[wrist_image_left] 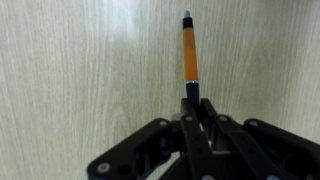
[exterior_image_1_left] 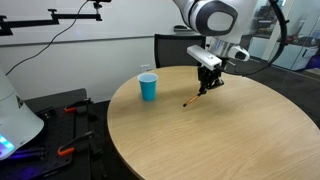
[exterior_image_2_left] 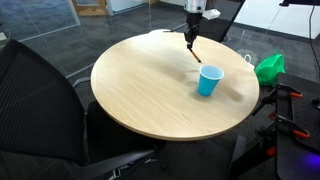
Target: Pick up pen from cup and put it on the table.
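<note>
My gripper (exterior_image_1_left: 205, 86) is shut on the pen (exterior_image_1_left: 193, 98), a thin orange stick with dark ends. It holds the pen by its upper end, tilted, with the lower tip at or just above the round wood-grain table (exterior_image_1_left: 220, 140). In the wrist view the pen (wrist_image_left: 188, 52) juts out from between the closed jaws (wrist_image_left: 194, 108) over the table top. The blue cup (exterior_image_1_left: 148, 87) stands upright on the table, apart from the gripper and with nothing in it that I can see. The cup (exterior_image_2_left: 209, 80) and the pen (exterior_image_2_left: 190, 47) also show in another exterior view.
A black chair (exterior_image_2_left: 40, 100) stands close to the table edge. A green object (exterior_image_2_left: 268, 67) lies beside the table. Black stands and cables (exterior_image_1_left: 60, 115) sit on the floor by the table. A dark chair back (exterior_image_1_left: 170, 48) stands behind the table.
</note>
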`<state>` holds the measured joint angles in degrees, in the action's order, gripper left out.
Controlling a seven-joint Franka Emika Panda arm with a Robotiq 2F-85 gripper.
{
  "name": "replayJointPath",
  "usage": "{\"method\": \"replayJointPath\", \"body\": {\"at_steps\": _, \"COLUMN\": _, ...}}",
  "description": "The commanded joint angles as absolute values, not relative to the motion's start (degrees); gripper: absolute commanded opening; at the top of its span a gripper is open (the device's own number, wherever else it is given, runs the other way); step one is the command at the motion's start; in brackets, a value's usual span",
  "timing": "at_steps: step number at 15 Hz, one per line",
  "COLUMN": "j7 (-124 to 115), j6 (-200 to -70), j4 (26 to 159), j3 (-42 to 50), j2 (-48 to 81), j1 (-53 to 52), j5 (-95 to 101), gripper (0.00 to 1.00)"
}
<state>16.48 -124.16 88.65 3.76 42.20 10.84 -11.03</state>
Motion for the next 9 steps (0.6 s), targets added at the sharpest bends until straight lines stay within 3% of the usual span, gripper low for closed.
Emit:
{"method": "replayJointPath", "body": {"at_steps": 1, "j7": 13.9, "j6": -119.4, "j4": 82.5, "j3": 2.6, "j2": 45.9, "j1": 11.8, "j5": -9.9, "gripper": 0.03}}
{"method": "replayJointPath", "body": {"at_steps": 2, "j7": 13.9, "j6": -118.7, "j4": 81.6, "j3": 2.5, "j2": 46.6, "j1": 11.8, "j5": -9.8, "gripper": 0.03}}
{"method": "replayJointPath", "body": {"at_steps": 3, "j7": 13.8, "j6": -118.1, "j4": 80.9, "j3": 2.3, "j2": 47.1, "j1": 11.8, "j5": -9.9, "gripper": 0.38}}
{"method": "replayJointPath", "body": {"at_steps": 5, "j7": 13.8, "j6": -117.7, "j4": 80.3, "j3": 2.2, "j2": 47.4, "j1": 11.7, "j5": -10.0, "gripper": 0.46}}
{"method": "replayJointPath", "body": {"at_steps": 9, "j7": 13.7, "j6": -119.3, "j4": 83.2, "j3": 2.2, "j2": 44.5, "j1": 11.4, "j5": -9.9, "gripper": 0.76}}
